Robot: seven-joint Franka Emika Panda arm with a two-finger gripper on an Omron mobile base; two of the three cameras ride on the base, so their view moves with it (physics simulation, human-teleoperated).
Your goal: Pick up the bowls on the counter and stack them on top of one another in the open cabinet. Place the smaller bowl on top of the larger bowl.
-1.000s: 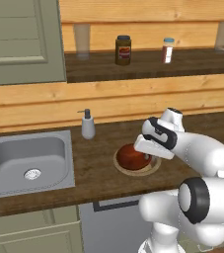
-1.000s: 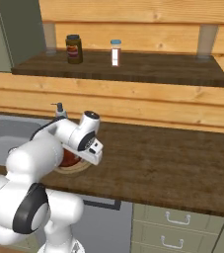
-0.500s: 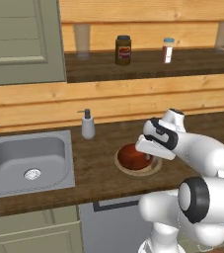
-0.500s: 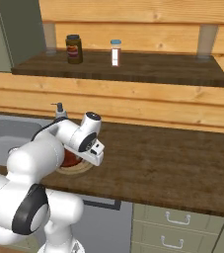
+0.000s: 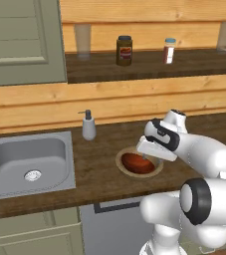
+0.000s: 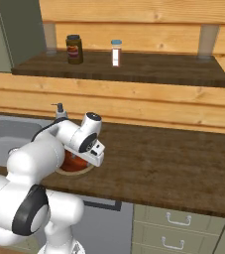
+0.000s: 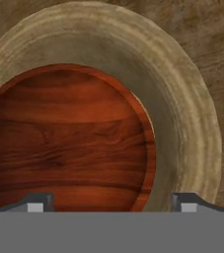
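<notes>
Dark wood counter under plank wall, steel sink set in at left end, soap pump at back edge just beside sink. Tan bowl near front edge, right of sink; red bowl nested inside it, off-centre (rim close against tan wall on one side in hand view). Tan rim and red bowl seen from directly above. Gripper low over both, fingertips spread wide, red rim between them, nothing clamped. Open shelf above: jar, shaker, well apart from bowls.
</notes>
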